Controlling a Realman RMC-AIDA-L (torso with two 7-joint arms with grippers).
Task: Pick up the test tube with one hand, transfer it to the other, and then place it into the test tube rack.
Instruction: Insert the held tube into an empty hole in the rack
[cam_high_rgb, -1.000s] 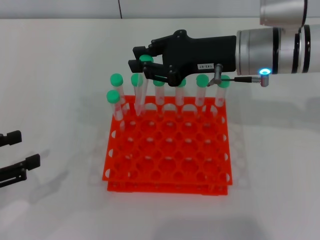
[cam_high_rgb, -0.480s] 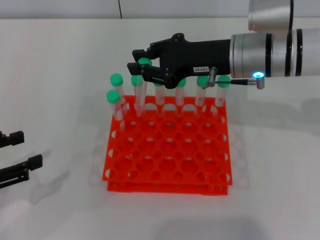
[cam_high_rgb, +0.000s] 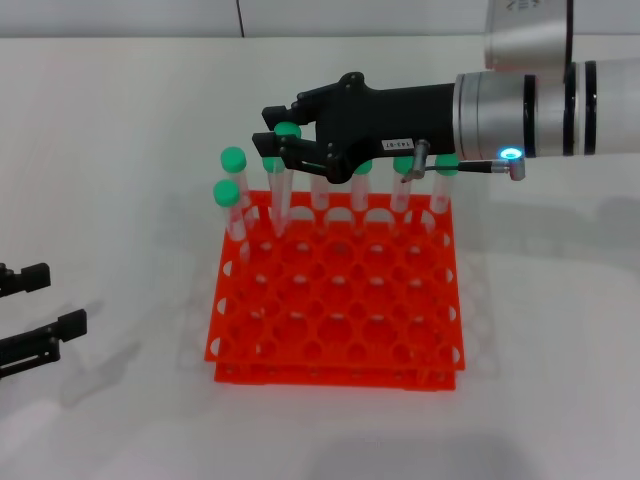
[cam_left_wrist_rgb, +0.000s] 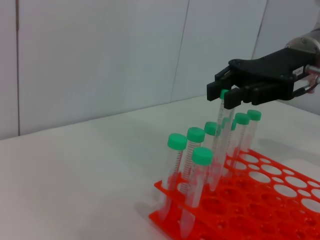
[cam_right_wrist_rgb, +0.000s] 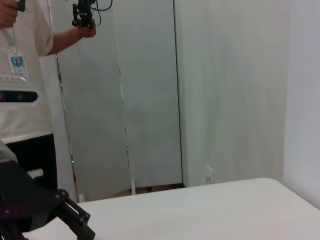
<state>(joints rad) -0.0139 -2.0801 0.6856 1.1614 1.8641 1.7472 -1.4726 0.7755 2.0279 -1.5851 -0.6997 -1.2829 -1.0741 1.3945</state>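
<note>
Right end effector (cam_high_rgb: 283, 139) clamped on tube (cam_high_rgb: 281, 195), lowered slightly since a second ago toward second row from back of rack (cam_high_rgb: 335, 315); placement nearly complete; left end effector (cam_high_rgb: 35, 318) apart, parked.

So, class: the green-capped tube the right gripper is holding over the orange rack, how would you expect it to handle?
The tube looks like thin clear plastic, so probably light and stiff. Its smooth wall may slip in the right gripper, which pinches it just under the cap. Slim and round, it would likely tip or roll outside the rack.
</note>
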